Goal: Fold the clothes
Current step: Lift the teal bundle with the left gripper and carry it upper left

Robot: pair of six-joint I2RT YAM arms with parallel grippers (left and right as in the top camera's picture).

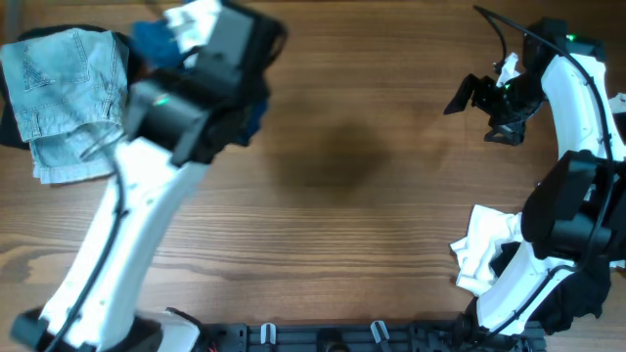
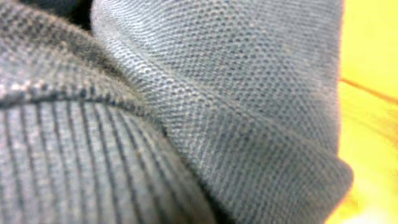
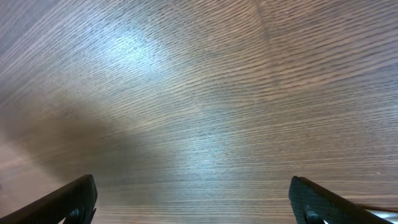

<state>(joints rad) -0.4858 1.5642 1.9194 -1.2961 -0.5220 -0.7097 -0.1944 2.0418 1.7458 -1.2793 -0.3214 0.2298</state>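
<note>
The dark blue shirt (image 2: 205,106) filling your left wrist view is soft, limp knit, held above the desk (image 1: 372,215) at the overhead's upper left, pinched in your closed left fingers while the right fingers (image 3: 68,202) hang spread, so take its ribbed edge.

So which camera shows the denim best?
Overhead: the denim lies nearly whole at the table's far left corner. The left wrist view shows only blue knit cloth, the right wrist view only bare table; neither shows any denim.
</note>
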